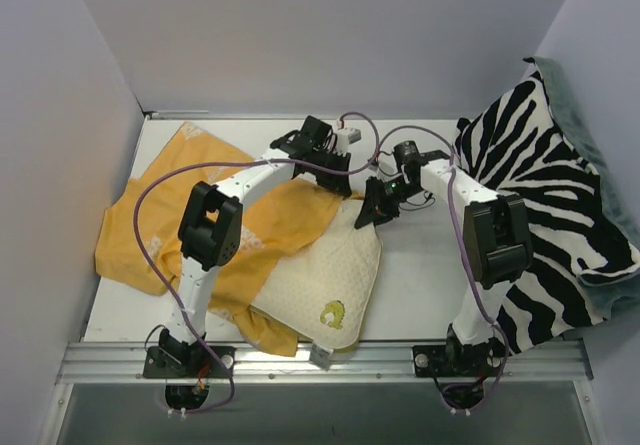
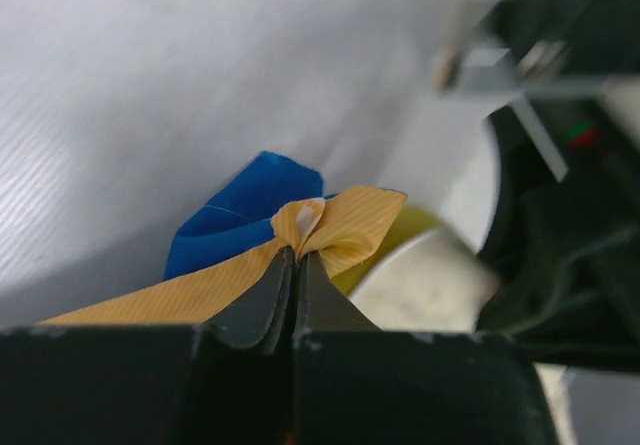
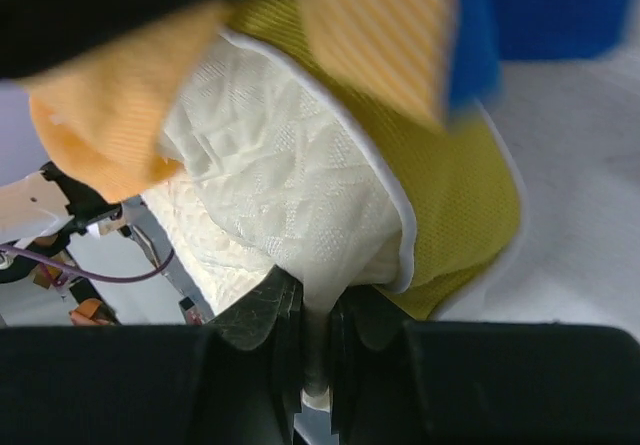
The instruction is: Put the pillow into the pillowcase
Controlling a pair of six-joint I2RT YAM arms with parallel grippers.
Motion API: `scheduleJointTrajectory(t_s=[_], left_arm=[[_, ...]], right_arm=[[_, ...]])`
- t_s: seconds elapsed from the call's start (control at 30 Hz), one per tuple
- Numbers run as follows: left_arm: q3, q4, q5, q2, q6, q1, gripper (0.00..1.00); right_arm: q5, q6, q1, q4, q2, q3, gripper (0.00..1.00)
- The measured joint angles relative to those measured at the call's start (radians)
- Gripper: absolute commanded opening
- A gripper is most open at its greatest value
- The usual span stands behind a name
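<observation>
The mustard-orange pillowcase (image 1: 190, 215) lies spread over the left half of the table. The cream pillow (image 1: 330, 280) with a yellow-green mark lies beside and partly over it, reaching the front edge. My left gripper (image 1: 335, 170) is shut on a pinched fold of the pillowcase (image 2: 335, 227) near the pillow's far corner. My right gripper (image 1: 372, 205) is shut on the pillow's far corner; the cream quilted cloth (image 3: 290, 205) with its yellow-green backing runs between the jaws in the right wrist view. The two grippers are close together.
A zebra-striped blanket (image 1: 550, 205) fills the right side and hangs over the wall. A blue patch (image 2: 245, 215) hangs off the table with the pinched fold. White walls enclose the table on three sides; a metal rail (image 1: 330, 360) runs along the front.
</observation>
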Motion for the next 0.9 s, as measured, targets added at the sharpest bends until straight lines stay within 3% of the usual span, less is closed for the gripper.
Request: scheduleJointTrajectory(t_s=[0.17, 0.3, 0.33, 0.37, 0.4, 0.43, 0.47, 0.5, 0.57, 0.6, 0.67, 0.77, 0.9], left_arm=[[0.0, 0.134, 0.034, -0.017, -0.145, -0.058, 0.0], [0.003, 0.23, 0.032, 0.008, -0.229, -0.059, 0.0], [0.016, 0.239, 0.028, 0.023, -0.237, -0.056, 0.24], [0.043, 0.241, 0.023, 0.047, -0.233, -0.051, 0.39], [0.08, 0.242, 0.017, 0.077, -0.233, -0.043, 0.54], [0.109, 0.239, 0.01, 0.097, -0.219, -0.034, 0.78], [0.131, 0.228, 0.002, 0.105, -0.198, -0.027, 0.84], [0.146, 0.208, -0.004, 0.109, -0.175, -0.013, 0.87], [0.184, 0.143, -0.004, 0.104, -0.108, 0.027, 0.97], [0.193, 0.118, 0.0, 0.09, -0.074, 0.055, 0.97], [0.168, 0.052, 0.023, 0.027, -0.008, 0.129, 0.97], [-0.013, -0.004, 0.098, -0.184, 0.093, 0.297, 0.97], [-0.27, -0.093, 0.166, -0.541, 0.29, 0.597, 0.97]], right_arm=[[-0.007, 0.047, 0.035, 0.043, -0.103, -0.023, 0.0], [-0.006, 0.058, -0.003, 0.059, -0.138, -0.045, 0.0], [0.002, 0.058, -0.016, 0.066, -0.134, -0.045, 0.0], [0.014, 0.055, -0.031, 0.074, -0.13, -0.045, 0.01], [0.031, 0.049, -0.05, 0.081, -0.121, -0.042, 0.15], [0.051, 0.039, -0.066, 0.079, -0.108, -0.029, 0.27], [0.074, 0.032, -0.079, 0.078, -0.092, -0.01, 0.4], [0.099, 0.019, -0.089, 0.076, -0.072, 0.017, 0.61], [0.15, -0.019, -0.107, 0.055, -0.036, 0.092, 0.76], [0.173, -0.042, -0.111, 0.051, -0.031, 0.121, 0.87], [0.225, -0.082, -0.101, 0.046, -0.047, 0.156, 0.93], [0.327, -0.155, -0.026, 0.029, -0.124, 0.154, 0.95], [0.46, -0.247, 0.241, 0.026, -0.236, 0.132, 0.96]])
